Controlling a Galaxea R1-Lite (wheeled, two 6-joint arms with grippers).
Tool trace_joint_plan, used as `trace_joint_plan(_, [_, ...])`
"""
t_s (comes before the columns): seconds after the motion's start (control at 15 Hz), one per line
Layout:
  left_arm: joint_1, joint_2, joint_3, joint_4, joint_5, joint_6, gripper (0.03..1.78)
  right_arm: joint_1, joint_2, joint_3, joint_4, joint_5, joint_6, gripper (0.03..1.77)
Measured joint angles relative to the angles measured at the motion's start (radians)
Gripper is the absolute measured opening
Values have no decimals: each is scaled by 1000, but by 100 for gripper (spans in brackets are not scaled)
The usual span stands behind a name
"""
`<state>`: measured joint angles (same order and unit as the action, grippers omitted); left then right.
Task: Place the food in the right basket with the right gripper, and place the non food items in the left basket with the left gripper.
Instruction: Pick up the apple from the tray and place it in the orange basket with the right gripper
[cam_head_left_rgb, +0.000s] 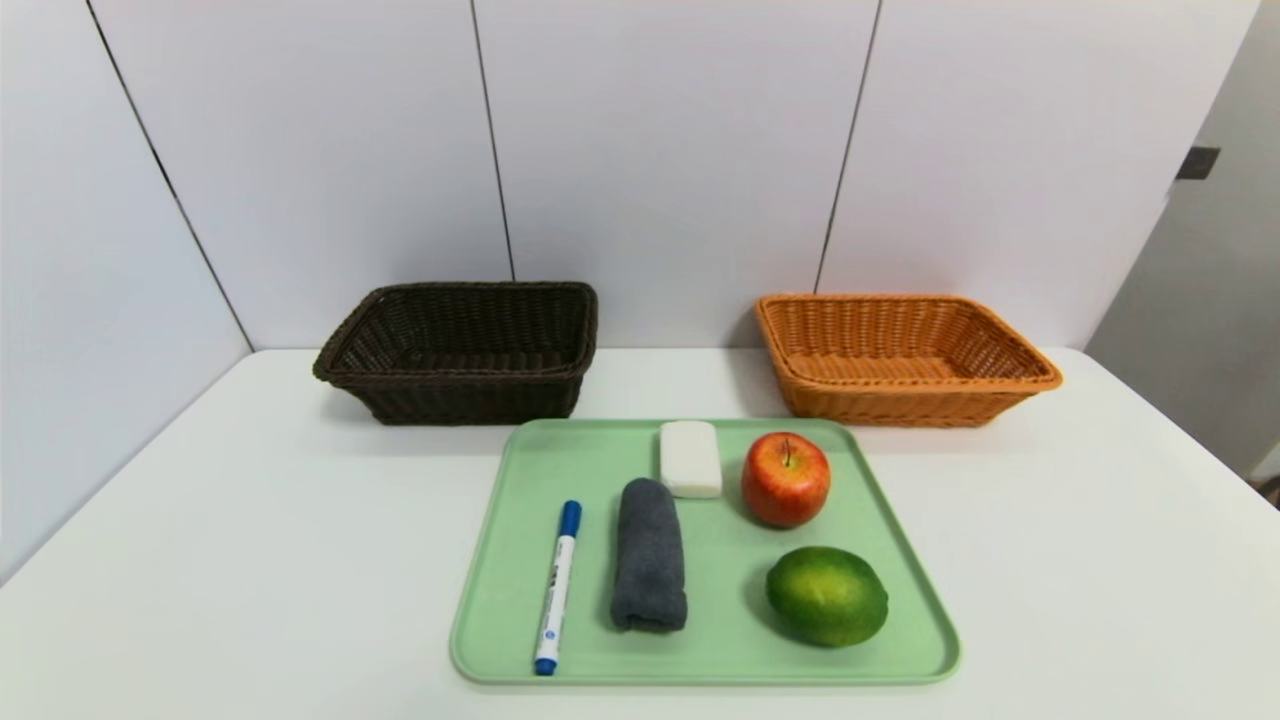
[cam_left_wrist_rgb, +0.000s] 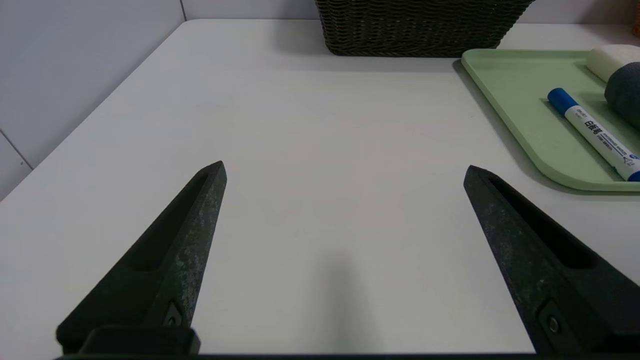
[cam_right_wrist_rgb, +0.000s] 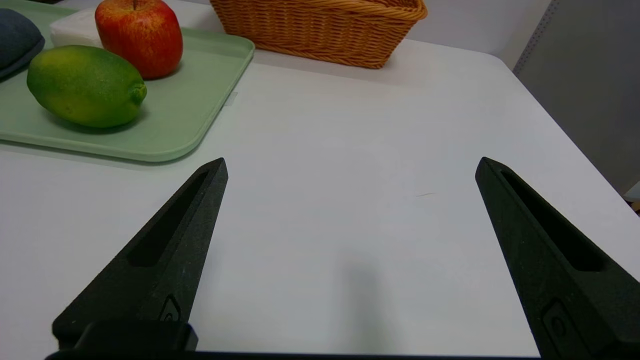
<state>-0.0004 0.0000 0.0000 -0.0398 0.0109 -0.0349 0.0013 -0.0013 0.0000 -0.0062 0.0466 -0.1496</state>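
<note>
Two woven baskets are being shown at the back of a white table (cam_head_left_rgb: 250, 520), against the wall: the dark brown left basket (cam_head_left_rgb: 462, 350) and, well apart from it, the orange-tan right basket (cam_head_left_rgb: 900, 355). Nothing is being held in either one. Just in front of them, a pale green tray (cam_head_left_rgb: 720, 650) is carrying all five items. The white marker (cam_head_left_rgb: 557, 586), blue cap pointing toward the baskets, is lying along the tray's left side, with the rolled dark grey towel (cam_head_left_rgb: 649, 554) just beside it and the small white bar (cam_head_left_rgb: 690, 458) at the towel's far end. The red apple (cam_head_left_rgb: 785, 479) is standing upright, stem up, to the right of the bar, and the green citrus fruit (cam_head_left_rgb: 827, 595) is resting nearer the robot. Small dark print and a blue logo are being displayed along the marker's barrel, but the characters cannot be read.

The left gripper (cam_left_wrist_rgb: 345, 170) is being held over bare table left of the tray, its fingers spread wide and gripping nothing. The right gripper (cam_right_wrist_rgb: 352, 165) is being held over bare table right of the tray, fingers likewise spread wide and empty.
</note>
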Motion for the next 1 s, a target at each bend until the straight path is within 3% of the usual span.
trace_joint_plan(0.13, [-1,1,-15,-5,-10,2,169,0,4,0,0,0,2,171])
trace_joint_plan(0.27, [-1,13,-124,67,-66,4,169,-1,12,0,0,-1,-4,171])
trace_joint_plan(0.47, [-1,56,-369,325,-153,7,169,-1,23,-3,2,-1,-17,171])
trace_joint_plan(0.6, [-2,80,-457,469,-187,11,169,-1,20,-3,2,-1,-16,171])
trace_joint_plan(0.8, [-2,89,-483,473,-166,35,169,-1,6,-16,-11,7,-29,171])
trace_joint_plan(1.0, [-1,59,-477,500,-163,70,169,-1,29,-161,41,66,-44,171])
